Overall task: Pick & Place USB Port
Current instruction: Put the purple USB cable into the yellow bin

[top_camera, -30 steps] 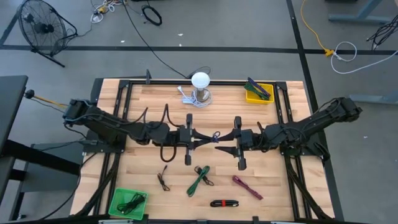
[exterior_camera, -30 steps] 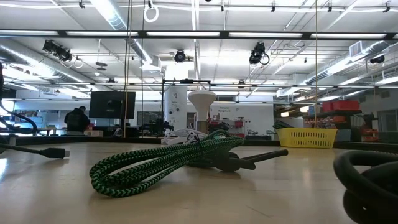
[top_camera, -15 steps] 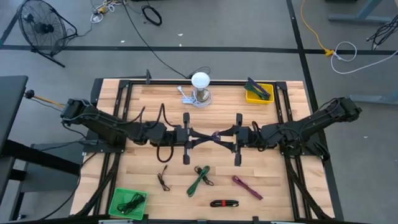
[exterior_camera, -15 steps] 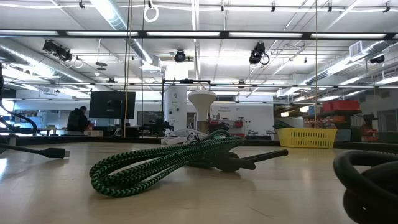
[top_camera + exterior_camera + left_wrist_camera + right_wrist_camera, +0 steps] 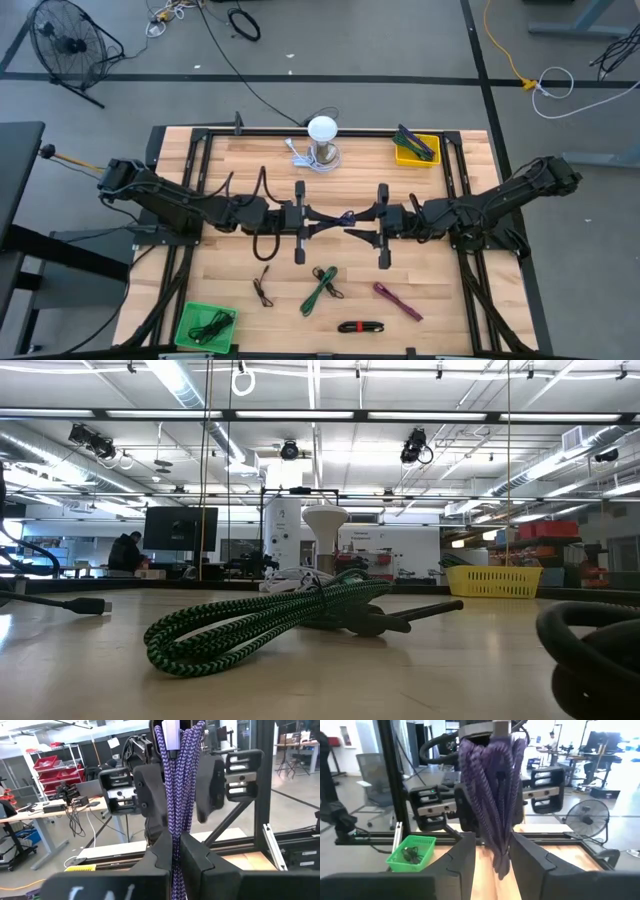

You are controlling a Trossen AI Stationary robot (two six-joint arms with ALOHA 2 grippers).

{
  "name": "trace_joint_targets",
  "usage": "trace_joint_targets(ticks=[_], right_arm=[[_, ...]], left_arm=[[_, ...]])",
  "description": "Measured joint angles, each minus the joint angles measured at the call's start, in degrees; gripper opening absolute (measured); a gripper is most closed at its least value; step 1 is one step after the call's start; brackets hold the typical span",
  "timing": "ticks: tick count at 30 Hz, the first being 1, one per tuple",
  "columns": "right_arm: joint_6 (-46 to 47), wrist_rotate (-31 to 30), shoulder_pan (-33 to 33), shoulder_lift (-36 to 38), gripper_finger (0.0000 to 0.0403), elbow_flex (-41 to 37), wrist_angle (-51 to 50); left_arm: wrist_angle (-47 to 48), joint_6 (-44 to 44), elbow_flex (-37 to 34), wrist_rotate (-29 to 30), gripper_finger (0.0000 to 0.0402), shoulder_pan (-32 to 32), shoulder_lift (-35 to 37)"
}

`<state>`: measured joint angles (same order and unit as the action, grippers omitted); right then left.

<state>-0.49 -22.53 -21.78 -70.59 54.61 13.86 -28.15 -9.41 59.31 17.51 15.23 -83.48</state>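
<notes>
A purple braided USB cable [image 5: 346, 217], folded into a bundle, hangs above the table's middle between my two grippers. Its pale plug [image 5: 170, 730] is at the bundle's top. My left gripper [image 5: 333, 221] reaches in level from the table's left and is shut on the bundle [image 5: 175, 820]. My right gripper [image 5: 352, 224] reaches in level from the right. It is open, with one finger [image 5: 462, 855] on each side of the bundle [image 5: 490, 785]. The low view shows neither gripper. My left gripper pinches the purple bundle's lower part [image 5: 175, 865] between its two fingers, coming level from the table's left and lying across the strands. The bundle stands upright in the hold, plug end up, clear of the table. Whether my right gripper's fingers touch the bundle, I cannot tell.
A white-bulbed lamp [image 5: 322, 130] and a yellow bin [image 5: 416, 148] stand at the far edge. A green bin [image 5: 207, 325] sits at the near left corner. A green cable [image 5: 320, 290], a magenta one [image 5: 397, 300] and three black ones [image 5: 360, 327] [image 5: 263, 290] lie near the front.
</notes>
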Motion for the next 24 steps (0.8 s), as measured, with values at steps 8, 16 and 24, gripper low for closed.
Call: trace_joint_targets(ticks=[8, 16, 24], right_arm=[[-1.1, -0.4, 0.0, 0.1, 0.0119, 0.0, 3.0], [-2.5, -2.0, 0.2, 0.1, 0.0015, 0.0, 2.8], [-1.5, -7.6, 0.2, 0.4, 0.0008, 0.0, 0.2]], left_arm=[[0.4, 0.2, 0.0, -0.2, 0.0017, 0.1, -1.0], [0.5, 0.4, 0.0, 0.0, 0.0035, 0.0, -1.1], [1.9, 1.3, 0.0, 0.6, 0.0076, 0.3, -1.1]])
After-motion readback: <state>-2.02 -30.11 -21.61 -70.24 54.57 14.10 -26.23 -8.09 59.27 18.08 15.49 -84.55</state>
